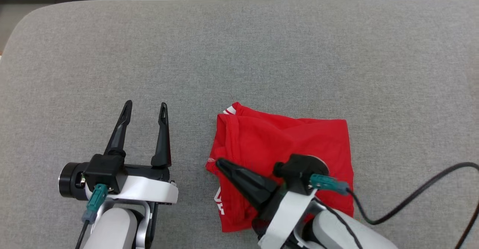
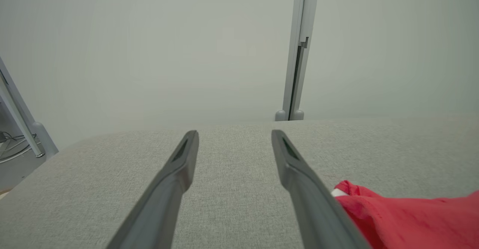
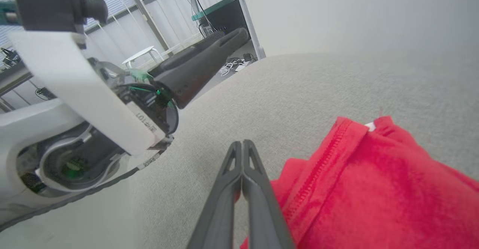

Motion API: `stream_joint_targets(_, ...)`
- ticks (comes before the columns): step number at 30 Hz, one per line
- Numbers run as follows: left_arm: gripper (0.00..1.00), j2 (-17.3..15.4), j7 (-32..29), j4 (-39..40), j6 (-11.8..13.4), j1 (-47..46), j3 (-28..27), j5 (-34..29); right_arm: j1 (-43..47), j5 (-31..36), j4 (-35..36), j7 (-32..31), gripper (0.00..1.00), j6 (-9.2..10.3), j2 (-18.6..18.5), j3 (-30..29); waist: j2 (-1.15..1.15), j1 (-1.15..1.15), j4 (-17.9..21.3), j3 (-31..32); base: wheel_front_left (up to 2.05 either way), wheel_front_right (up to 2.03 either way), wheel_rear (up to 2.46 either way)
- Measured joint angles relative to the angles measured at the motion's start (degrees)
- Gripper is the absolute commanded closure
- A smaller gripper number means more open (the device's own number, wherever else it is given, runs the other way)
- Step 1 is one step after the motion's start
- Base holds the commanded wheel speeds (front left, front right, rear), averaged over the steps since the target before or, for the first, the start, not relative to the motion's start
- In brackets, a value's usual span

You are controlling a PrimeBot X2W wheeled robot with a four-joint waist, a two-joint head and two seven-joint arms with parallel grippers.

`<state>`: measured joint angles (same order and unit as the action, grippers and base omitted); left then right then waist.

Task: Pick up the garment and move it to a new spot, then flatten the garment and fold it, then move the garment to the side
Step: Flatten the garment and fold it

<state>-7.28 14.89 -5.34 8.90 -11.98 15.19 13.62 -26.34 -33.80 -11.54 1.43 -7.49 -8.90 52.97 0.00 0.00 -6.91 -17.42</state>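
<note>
Red garment (image 1: 284,136) lies on the grey surface (image 1: 239,54). My clenched right pincer (image 1: 218,162) covers part of it; left pincer (image 1: 146,108) stands released beside.

The grey fabric-covered bench (image 1: 262,54) spreads across nearly the whole head view. Its woven cover is flat and even, with a rounded corner at the far left and a straight far edge. One thing lies directly on it: a red folded garment (image 1: 262,140) of soft knit cloth, resting in the near half, a little right of the middle. It forms a rough rectangle with a fairly straight far edge and right side. Its left side is bunched, with a stitched hem running along it. White printed marks show at its far left corner and near left edge. Part of its near side is hidden.
</note>
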Motion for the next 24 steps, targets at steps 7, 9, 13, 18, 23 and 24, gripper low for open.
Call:
stream_joint_targets(7,0.00,-0.7,0.0,0.4,0.3,0.1,-0.6,0.0,1.6,0.9,4.9,2.7,1.00,0.00,-3.6,-11.2,0.00,0.00,1.6,1.3,0.00,0.00,0.00)
stream_joint_targets(9,0.00,-0.9,0.0,0.7,0.5,0.2,-1.0,0.0,3.1,1.7,5.8,3.1,1.00,0.00,-4.0,-16.0,0.00,0.00,2.1,1.8,0.00,0.00,0.00)
stream_joint_targets(13,0.00,-1.4,0.1,1.3,0.7,1.0,-1.9,0.3,6.6,3.9,7.1,3.5,0.00,0.00,-4.6,-27.1,0.00,0.00,3.0,2.7,0.00,0.00,0.00)
stream_joint_targets(18,0.00,-2.2,0.1,1.8,0.8,2.0,-3.0,1.1,11.7,7.1,8.8,3.2,0.00,0.00,-4.7,-38.9,0.00,0.00,3.9,4.1,0.00,0.00,0.00)
stream_joint_targets(23,0.00,-3.1,0.1,1.8,0.7,4.5,-3.9,2.1,17.3,9.7,10.7,1.4,0.00,0.00,-4.8,-46.2,0.00,0.00,4.5,6.4,0.00,0.00,0.00)
stream_joint_targets(24,0.00,-3.3,0.1,1.8,0.6,5.0,-3.9,2.2,18.4,10.0,11.2,1.0,0.00,0.00,-4.7,-47.1,0.00,0.00,4.7,6.9,0.00,0.00,0.00)
